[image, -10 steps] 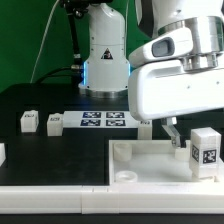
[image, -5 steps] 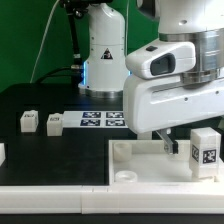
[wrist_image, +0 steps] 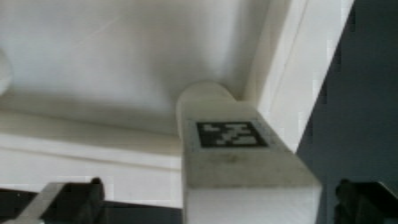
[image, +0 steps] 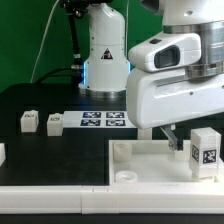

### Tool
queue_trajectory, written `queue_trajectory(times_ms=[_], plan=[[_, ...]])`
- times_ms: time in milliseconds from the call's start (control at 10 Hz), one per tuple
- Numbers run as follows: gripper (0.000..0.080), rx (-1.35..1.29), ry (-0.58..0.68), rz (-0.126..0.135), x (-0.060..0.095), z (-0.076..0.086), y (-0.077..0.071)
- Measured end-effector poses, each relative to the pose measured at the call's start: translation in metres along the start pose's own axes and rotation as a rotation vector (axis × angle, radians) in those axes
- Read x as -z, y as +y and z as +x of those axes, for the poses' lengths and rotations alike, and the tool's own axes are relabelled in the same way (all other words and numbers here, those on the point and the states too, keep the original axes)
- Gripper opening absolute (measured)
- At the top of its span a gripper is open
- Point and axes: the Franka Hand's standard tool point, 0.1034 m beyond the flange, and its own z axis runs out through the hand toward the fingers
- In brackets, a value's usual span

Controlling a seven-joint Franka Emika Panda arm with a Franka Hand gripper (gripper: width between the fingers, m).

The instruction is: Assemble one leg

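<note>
A leg (image: 205,150), a chunky white block with a black-and-white tag, stands upright inside the large white tray-like piece (image: 130,158) at the exterior view's right. My gripper (image: 178,142) hangs low just left of it; one dark finger shows there and the other is hidden. In the wrist view the same leg (wrist_image: 228,140) lies between my two dark fingertips (wrist_image: 68,200), with a gap on each side. The gripper (wrist_image: 217,206) is open and holds nothing.
Two more legs (image: 29,121) (image: 54,123) sit on the black table at the exterior view's left. The marker board (image: 103,120) lies behind the tray. Another white part (image: 2,152) shows at the far left edge. The arm's base (image: 103,55) stands at the back.
The gripper has turned a little but has stayed at about the same height and place, beside the standing leg. The jaws stayed open and the leg has not moved.
</note>
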Motion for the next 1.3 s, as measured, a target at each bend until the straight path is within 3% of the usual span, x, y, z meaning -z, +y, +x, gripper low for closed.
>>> queue_trajectory(times_ms=[100,200,300,400,500,900,1300], plan=[[0.0649,0.001,0.003,0.000,-0.0003,0.0002,-0.0002],[0.0515,0.001,0.005,-0.001,-0.0006,0.0002,0.0000],[0.0515,0.001,0.005,-0.001,-0.0006,0.0002,0.0000],[0.0377,-0.007,0.005,0.000,-0.0006,0.0002,-0.0002],[0.0290,-0.034,0.005,0.000,-0.0006,0.0003,-0.0002],[0.0290,-0.236,0.005,0.001,-0.0006,0.0002,0.0006],[0.0290,-0.753,0.020,-0.007,-0.0022,0.0004,0.0034]])
